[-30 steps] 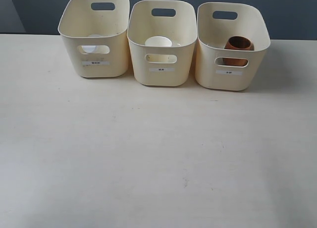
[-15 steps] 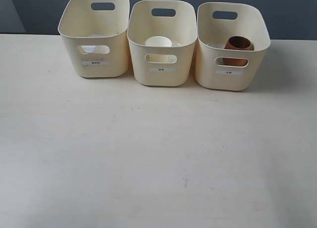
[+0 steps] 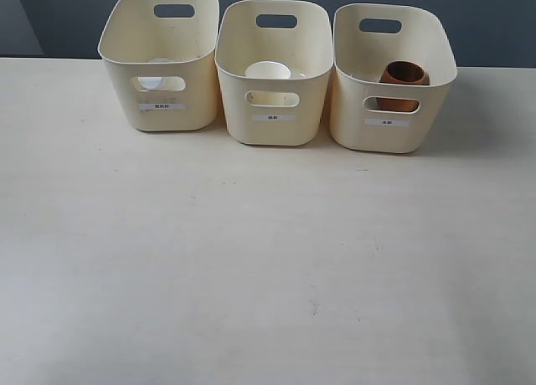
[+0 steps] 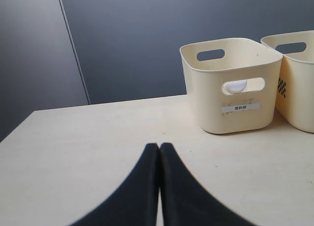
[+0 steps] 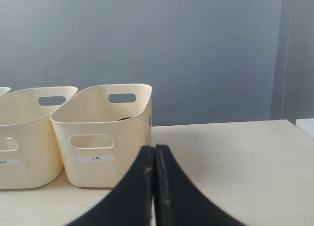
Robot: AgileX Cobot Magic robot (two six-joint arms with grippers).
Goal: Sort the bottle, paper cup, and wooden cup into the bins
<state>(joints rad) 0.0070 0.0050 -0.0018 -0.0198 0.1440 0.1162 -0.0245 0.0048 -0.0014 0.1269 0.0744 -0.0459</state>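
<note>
Count, ext. view: left bin (image 3: 121, 92), middle bin (image 3: 230, 100), right bin (image 3: 347, 121) = 3 cream tubs in a row at the far side of the counter (image 3: 268, 259), side by side & v. close. Each has 2 handle slots (image 3: 174, 10) showing and 1 small white label (image 3: 162, 106) on the front. Contents, 1 item per tub: 1 bottle (image 3: 151, 82) in the left bin, only a white round bit of it showing thru the front slot and low inside. 1 paper cup (image 3: 268, 69) in the middle bin, rim up. 1 wooden cup (image 3: 404, 75) upright in the right bin, reddish-brown, dark inside, lower part seen thru the slot. 2 pincers, shown only by the wrist cams. Left wrist view: left pincer (image 4: 159, 148) clenched, black fingers pressed flat together, nothing between, over the counter & well apart from the left bin. That view gives the label's print clearly (too small in ext. view), the white of the bottle behind the slot, plus a small checkered mark (image 4: 281, 87) on the side wall of the middle bin at frame edge, which the ext. cam doesn't show. Right wrist view: right pincer (image 5: 154, 150) also clenched on nothing, right bin just beyond it, middle bin beside that. Tub walls hide the contents there, save a dark brown sliver at the right bin's far inner wall; can't tell more. Dark blue-grey wall (image 5: 196, 49) fills much of both wrist views; ext. cam gets only a strip of it.
</note>
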